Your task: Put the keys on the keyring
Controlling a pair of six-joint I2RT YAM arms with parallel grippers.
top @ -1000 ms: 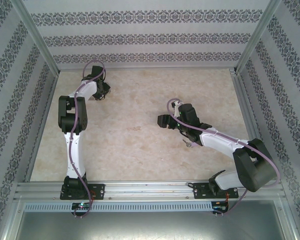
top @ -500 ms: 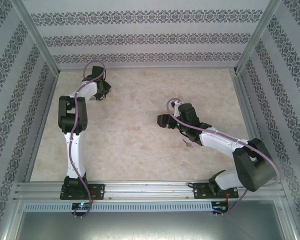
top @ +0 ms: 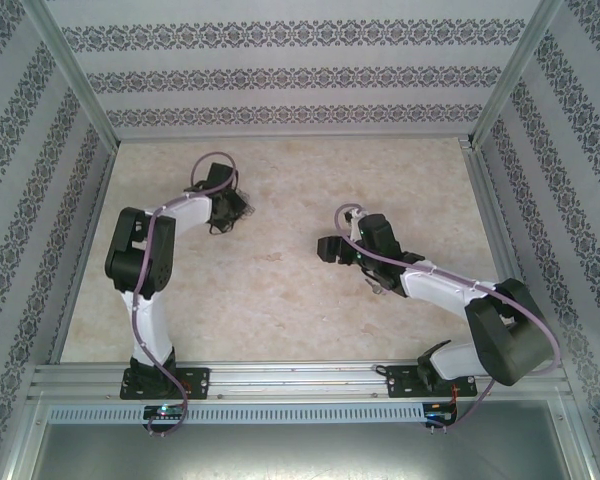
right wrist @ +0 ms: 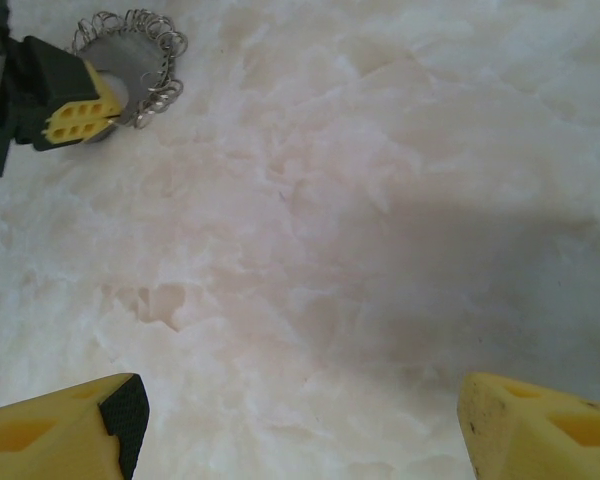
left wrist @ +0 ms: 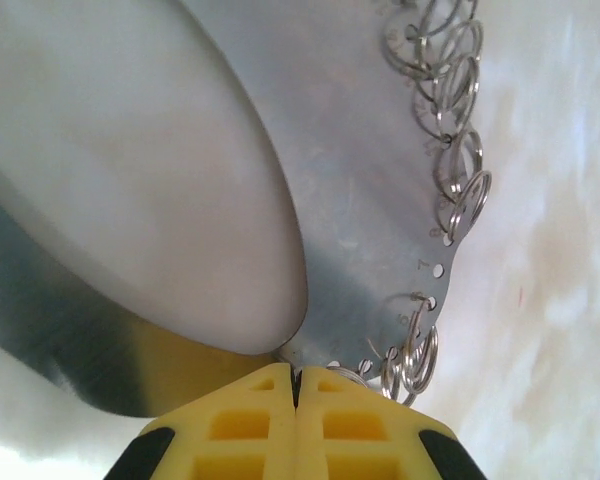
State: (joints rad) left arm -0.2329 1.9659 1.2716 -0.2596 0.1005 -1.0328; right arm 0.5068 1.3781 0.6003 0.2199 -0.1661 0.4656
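I am pinching the keyring (left wrist: 380, 190) in my pressed-together left gripper (left wrist: 295, 395), well left of my spread right gripper (right wrist: 300, 425), with the key (top: 379, 289) seemingly lying on the table (right wrist: 400, 180) beside my right arm.

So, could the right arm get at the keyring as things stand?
Probably yes. The left gripper is shut on one edge of the keyring, leaving the ring-lined edge away from its fingers exposed. The right gripper is open, with bare table between them.
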